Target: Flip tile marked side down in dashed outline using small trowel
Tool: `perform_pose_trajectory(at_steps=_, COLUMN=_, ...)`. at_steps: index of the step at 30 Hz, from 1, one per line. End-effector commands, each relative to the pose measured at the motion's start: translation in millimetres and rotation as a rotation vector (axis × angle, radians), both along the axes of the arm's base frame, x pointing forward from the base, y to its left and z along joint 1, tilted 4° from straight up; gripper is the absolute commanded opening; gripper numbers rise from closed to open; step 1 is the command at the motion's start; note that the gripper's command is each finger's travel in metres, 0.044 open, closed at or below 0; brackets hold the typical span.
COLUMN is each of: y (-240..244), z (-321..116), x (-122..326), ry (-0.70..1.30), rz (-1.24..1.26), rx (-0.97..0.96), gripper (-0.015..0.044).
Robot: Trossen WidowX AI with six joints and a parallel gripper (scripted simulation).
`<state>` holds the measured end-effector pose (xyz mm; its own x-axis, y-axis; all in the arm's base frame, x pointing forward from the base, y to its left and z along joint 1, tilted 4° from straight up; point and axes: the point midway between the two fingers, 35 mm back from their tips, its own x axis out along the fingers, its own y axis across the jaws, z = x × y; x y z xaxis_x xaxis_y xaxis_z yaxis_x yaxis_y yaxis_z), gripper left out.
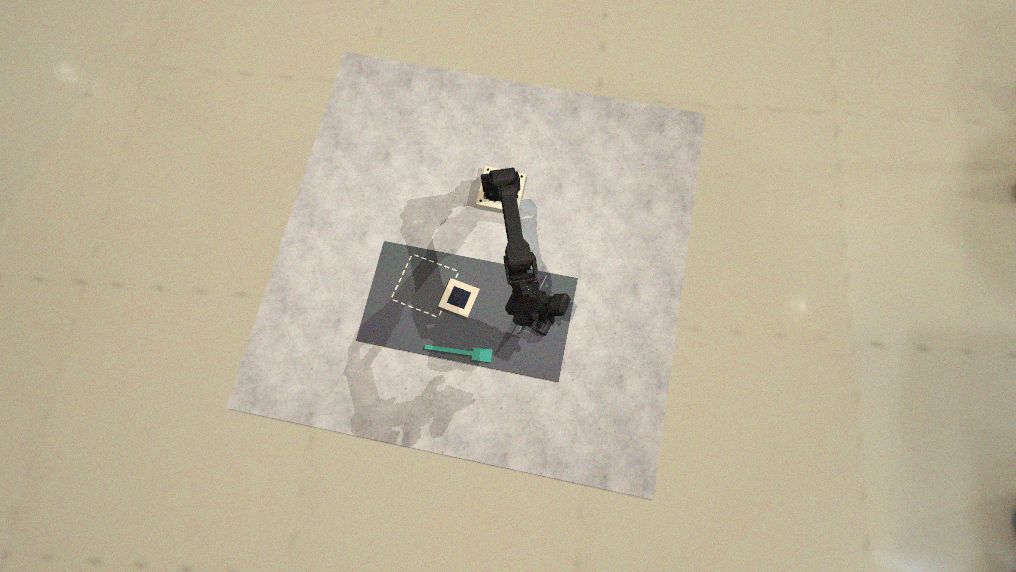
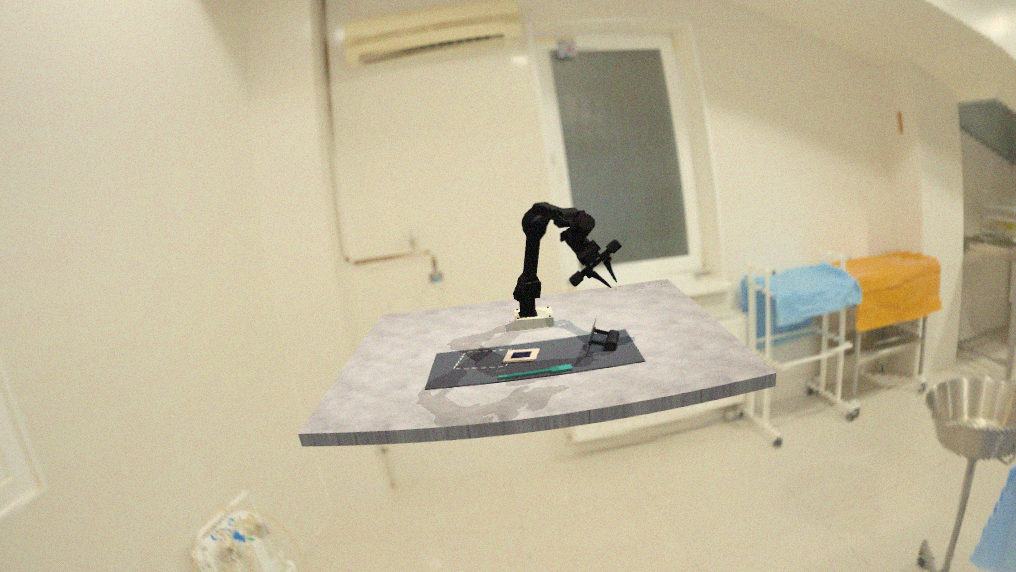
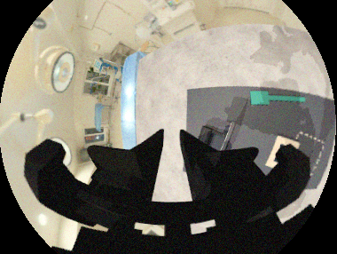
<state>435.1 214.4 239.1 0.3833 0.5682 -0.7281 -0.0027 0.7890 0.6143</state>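
Note:
The cream tile (image 1: 458,297) (image 2: 521,355) (image 3: 277,148) lies flat, its dark square mark facing up, at the right side of the dashed outline (image 1: 410,256), overlapping its edge. A black-handled tool with a thin plate (image 2: 608,341) (image 3: 229,134), which looks like the trowel, rests at the mat's right with its plate standing on edge. In the top view the arm partly hides it. My gripper (image 2: 612,283) (image 3: 171,132) is tilted high above the table, over the mat's right side. Its fingers stand slightly apart with nothing between them.
A teal tool with a square blade (image 1: 482,355) (image 2: 561,368) (image 3: 259,98) lies flat along the front edge of the dark mat (image 1: 540,365). The arm's base stands behind the mat on the grey table (image 1: 611,213).

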Motion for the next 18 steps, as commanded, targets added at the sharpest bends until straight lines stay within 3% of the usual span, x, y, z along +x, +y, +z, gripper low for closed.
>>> perform_pose_trajectory(at_steps=1, y=4.2, z=-7.3, x=-4.2, ry=-0.044, rz=0.086, rx=-0.065, gripper=0.0100)
perform_pose_trajectory(at_steps=18, y=21.3, z=-34.9, x=-25.7, ry=-0.244, rz=0.516, rx=-0.327, gripper=0.0100)
